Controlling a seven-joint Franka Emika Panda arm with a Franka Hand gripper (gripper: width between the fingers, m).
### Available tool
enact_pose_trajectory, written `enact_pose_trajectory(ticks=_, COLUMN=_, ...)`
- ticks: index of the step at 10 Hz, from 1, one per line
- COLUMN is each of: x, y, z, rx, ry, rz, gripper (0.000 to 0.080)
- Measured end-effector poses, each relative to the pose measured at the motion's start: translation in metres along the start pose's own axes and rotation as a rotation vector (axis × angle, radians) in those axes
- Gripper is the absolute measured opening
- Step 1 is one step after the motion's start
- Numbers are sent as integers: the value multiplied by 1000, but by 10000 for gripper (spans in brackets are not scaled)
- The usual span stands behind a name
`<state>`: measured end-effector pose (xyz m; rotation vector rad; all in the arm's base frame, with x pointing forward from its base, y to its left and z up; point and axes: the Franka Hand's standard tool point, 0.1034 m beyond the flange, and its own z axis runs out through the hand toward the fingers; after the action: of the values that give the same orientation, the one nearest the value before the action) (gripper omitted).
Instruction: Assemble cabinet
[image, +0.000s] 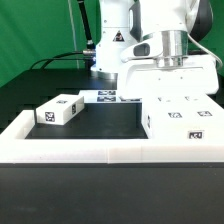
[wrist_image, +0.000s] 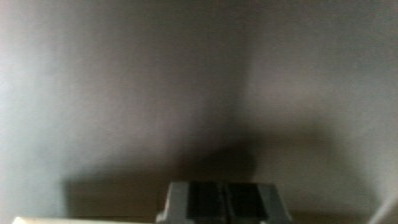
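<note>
**Arm low behind the cabinet body, fingers together**

The arm (image: 168, 40) comes down at a slant behind the cabinet body (image: 182, 118), the big white boxy piece with small black-and-white tags on its top and front. It stands on the black table (image: 100, 125), just in front of the wrist and against the low white rim (image: 90, 152). From this side the tips are hidden behind the box, so I cannot tell whether they touch it.

In the wrist view the fingers (wrist_image: 208, 202) show as two grey pads pressed together, with only a dark seam between them. Nothing can be seen pinched there. Just ahead of them is a blurred, shadowed grey surface that fills the picture; it is too soft to say which face it is.

A loose block (image: 60, 110), also white and tagged, lies tilted on the table well away from the fingers, toward the exterior view's left. The marker board (image: 108, 97) lies flat between that block and the fingers, nearer the arm's base and clear of both.
</note>
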<state>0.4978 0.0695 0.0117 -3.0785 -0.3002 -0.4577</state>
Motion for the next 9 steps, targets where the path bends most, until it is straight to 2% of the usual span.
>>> enact_pose_trajectory(ticks=1, x=5, y=3, z=-12, rx=4, ry=-18, rz=-6, gripper=3)
enact_pose_trajectory(ticks=6, x=27, y=7, z=-53, rx=18, ry=-66, rz=-8, gripper=3)
enact_pose_trajectory(ticks=9, x=41, y=6, z=-69, rx=37, ry=-132, rz=-8, gripper=3)
